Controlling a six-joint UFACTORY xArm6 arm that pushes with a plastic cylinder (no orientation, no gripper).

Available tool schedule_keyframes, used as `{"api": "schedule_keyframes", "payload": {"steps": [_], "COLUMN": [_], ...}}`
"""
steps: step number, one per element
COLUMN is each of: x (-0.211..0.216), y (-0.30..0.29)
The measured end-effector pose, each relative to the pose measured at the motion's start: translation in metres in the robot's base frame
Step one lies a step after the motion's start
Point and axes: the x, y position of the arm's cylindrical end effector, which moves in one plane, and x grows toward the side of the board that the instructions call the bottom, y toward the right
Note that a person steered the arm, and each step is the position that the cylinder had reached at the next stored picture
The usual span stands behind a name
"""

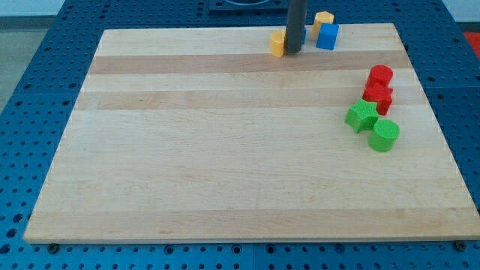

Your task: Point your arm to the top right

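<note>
My dark rod comes down from the view's top, and my tip (293, 51) rests on the wooden board (225, 150) near its top edge, right of centre. A yellow block (278, 43) touches the rod on its left. A blue cube (327, 36) sits just right of the tip, with another yellow block (323, 19) behind it and a sliver of a further blue block between rod and cube. At the right edge lie a red cylinder (380, 76), a red star-like block (379, 97), a green star (361, 115) and a green cylinder (385, 136).
The board lies on a blue perforated table (45, 75). The red and green blocks form a tight cluster along the board's right side.
</note>
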Motion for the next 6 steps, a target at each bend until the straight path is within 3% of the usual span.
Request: {"api": "schedule_keyframes", "payload": {"steps": [2,5,6], "x": [0.002,-0.005,-0.028], "y": [0.001,0.145,0.175]}}
